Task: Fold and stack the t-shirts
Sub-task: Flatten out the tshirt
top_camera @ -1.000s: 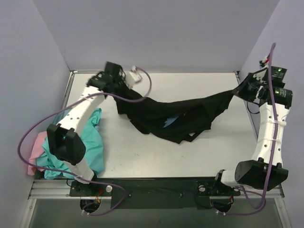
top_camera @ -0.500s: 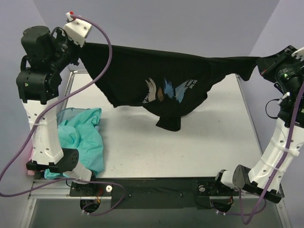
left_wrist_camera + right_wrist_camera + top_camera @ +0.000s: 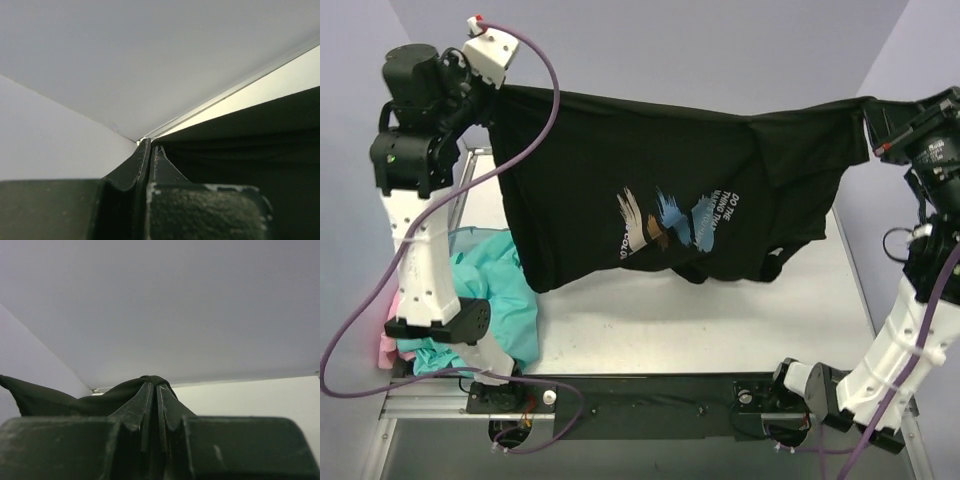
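Black tee (image 3: 590, 150), part-legible "DO THE…" print (image 3: 672, 220), corners in pinch of L hand (image 3: 493, 90), R hand (image 3: 869, 120).

White arms (image 3: 420, 260), black joints (image 3: 415, 160), purple cables (image 3: 557, 95)

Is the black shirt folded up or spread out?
Spread out. The black shirt hangs wide between the left gripper and right gripper, print showing.

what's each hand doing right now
Left hand: closed, gripping one end of the black t-shirt.
Right hand: closed, gripping the other end of the same shirt.
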